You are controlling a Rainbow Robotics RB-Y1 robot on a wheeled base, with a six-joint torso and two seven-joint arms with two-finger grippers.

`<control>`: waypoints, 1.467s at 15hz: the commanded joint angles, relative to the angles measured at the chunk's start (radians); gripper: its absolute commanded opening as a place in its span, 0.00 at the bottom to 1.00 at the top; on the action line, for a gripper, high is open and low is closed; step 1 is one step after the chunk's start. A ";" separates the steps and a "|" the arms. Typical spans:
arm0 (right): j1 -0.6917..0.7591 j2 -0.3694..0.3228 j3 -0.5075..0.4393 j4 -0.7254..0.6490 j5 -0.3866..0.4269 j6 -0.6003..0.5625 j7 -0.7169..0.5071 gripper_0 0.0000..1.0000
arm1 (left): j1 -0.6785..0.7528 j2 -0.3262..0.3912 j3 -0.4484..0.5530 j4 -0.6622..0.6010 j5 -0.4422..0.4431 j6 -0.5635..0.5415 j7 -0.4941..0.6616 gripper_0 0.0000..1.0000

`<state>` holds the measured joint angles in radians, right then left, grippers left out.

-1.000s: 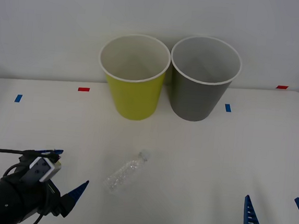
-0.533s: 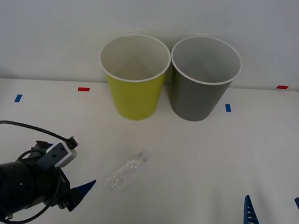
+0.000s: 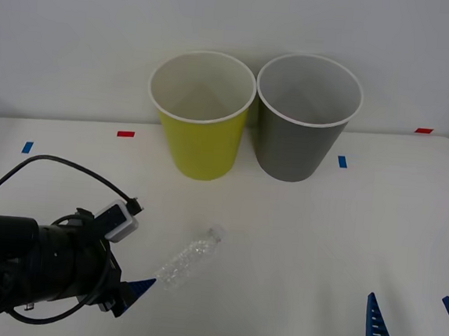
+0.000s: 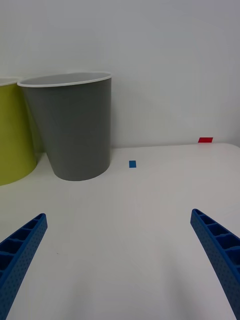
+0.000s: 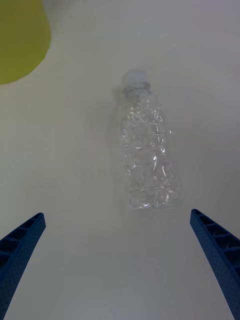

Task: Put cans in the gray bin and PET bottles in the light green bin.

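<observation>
I am holding the left gripper [image 5: 118, 260] low over the white table [image 3: 343, 249] near its front-left corner, with its blue fingers [image 5: 20, 247] spread wide and nothing between them. Through the left wrist camera I am looking straight down at the clear bottle [image 5: 149, 155], which is lying on its side just ahead of the open fingers, its white cap pointing away from the gripper toward the bins. In the front view the bottle [image 3: 189, 257] is resting left of the table's middle, apart from both bins, and the tip of one left finger [image 3: 142, 286] is sitting just beside its base; I cannot tell whether they are touching.

The light green bin [image 3: 202, 127] and the gray bin [image 3: 300, 127] are standing upright side by side at the back edge of the table, the green one to the left, their rims nearly meeting.

The right gripper [image 4: 119, 260] is waiting near the front-right corner, its fingers [image 3: 379, 332] also spread wide and holding nothing, facing the gray bin [image 4: 72, 127].
</observation>
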<state>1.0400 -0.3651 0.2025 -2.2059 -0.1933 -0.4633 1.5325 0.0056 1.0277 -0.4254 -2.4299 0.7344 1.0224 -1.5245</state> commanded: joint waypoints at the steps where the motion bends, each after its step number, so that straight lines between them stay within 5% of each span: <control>1: 0.000 0.000 0.000 0.000 0.000 0.000 0.000 1.00 | -0.104 0.009 -0.105 0.015 -0.047 0.041 0.104 1.00; 8: 0.000 0.000 0.000 0.000 0.000 0.000 0.000 1.00 | -0.268 0.008 -0.222 0.074 -0.056 0.062 0.210 1.00; 19: 0.000 0.000 0.000 0.000 0.000 0.000 0.000 1.00 | -0.274 -0.061 -0.222 0.086 -0.064 0.067 0.265 1.00; 22: 0.000 0.000 0.000 0.000 0.000 0.000 0.000 1.00 | -0.306 -0.106 -0.222 0.086 -0.076 0.165 0.273 1.00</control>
<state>1.0400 -0.3651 0.2025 -2.2059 -0.1933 -0.4633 1.5324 -0.2889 0.9381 -0.6478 -2.3438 0.6642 1.1612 -1.2563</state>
